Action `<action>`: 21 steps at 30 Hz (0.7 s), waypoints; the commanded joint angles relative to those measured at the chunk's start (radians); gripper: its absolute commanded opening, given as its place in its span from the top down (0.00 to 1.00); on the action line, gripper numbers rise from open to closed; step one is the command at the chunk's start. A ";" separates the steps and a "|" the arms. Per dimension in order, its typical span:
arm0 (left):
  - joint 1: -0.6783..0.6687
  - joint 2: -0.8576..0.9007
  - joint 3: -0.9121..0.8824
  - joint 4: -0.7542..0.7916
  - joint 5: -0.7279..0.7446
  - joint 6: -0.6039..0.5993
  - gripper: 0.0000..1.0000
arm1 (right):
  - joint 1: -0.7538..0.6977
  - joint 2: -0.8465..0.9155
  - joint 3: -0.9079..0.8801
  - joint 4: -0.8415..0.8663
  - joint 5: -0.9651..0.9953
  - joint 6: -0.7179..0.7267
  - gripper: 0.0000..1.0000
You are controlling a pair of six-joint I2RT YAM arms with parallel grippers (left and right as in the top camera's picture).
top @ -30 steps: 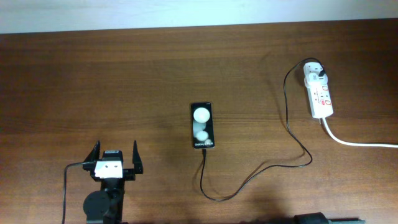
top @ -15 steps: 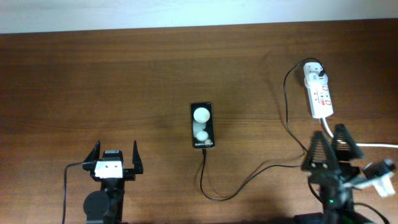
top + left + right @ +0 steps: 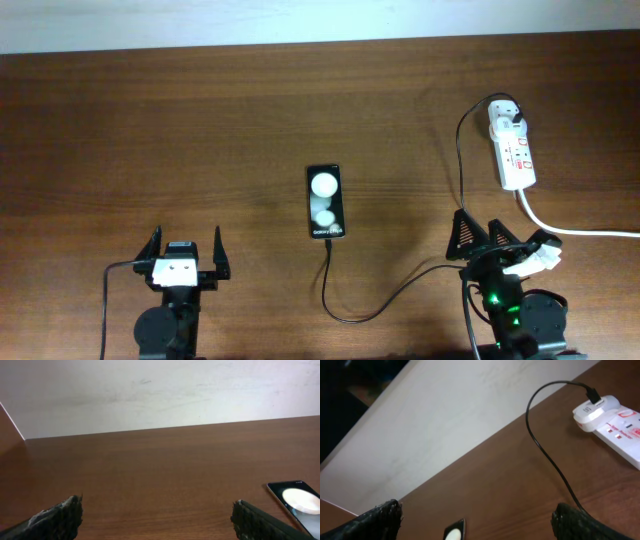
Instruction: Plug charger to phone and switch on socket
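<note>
At the table's (image 3: 150,120) near edge we note the left gripper (image 3: 185,250) and right gripper (image 3: 482,242) both spread and empty, the socket (image 3: 512,150) far right, suiting the right arm's switching, the phone (image 3: 325,202) central, and the charger (image 3: 461,170) seemingly seated in its near end.

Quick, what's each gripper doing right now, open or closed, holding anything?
Left gripper: open, holding nothing.
Right gripper: open, holding nothing.
</note>
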 commanded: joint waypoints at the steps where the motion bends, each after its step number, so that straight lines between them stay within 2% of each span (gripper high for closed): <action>1: 0.006 -0.003 -0.008 0.002 0.011 0.017 0.01 | -0.002 -0.006 -0.049 0.000 0.009 -0.007 0.01; 4: 0.006 -0.003 -0.008 0.002 0.011 0.017 0.01 | -0.002 -0.002 -0.091 -0.003 0.009 -0.007 0.01; 21: 0.006 -0.003 -0.008 0.002 0.011 0.017 0.01 | -0.002 -0.002 -0.092 -0.001 0.013 -0.007 0.01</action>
